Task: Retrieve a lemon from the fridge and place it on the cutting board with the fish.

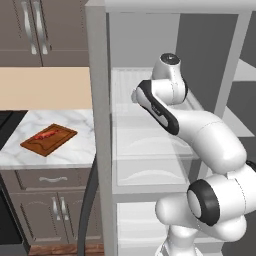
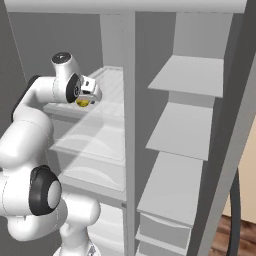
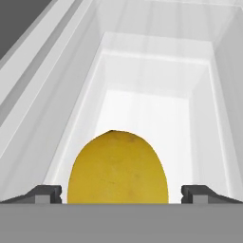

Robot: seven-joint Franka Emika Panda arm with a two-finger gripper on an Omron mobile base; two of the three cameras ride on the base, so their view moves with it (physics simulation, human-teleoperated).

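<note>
Left base view: the arm is reaching into the open fridge (image 1: 105,125), level with an upper clear shelf. The cutting board (image 1: 49,139) is lying on the marble table (image 1: 75,150) beside the fridge, with the fish (image 1: 46,134) resting on it.

Right base view: the tool (image 2: 86,100) is hanging over the fridge shelf, with the lemon (image 2: 83,102) showing yellow directly beneath it.

Hand view: the lemon (image 3: 117,168) is sitting between the two fingertips (image 3: 45,193), which are standing apart, a small gap showing on each side.

Yellow lemon (image 3: 117,168) on clear fridge (image 1: 102,150) shelf
</note>
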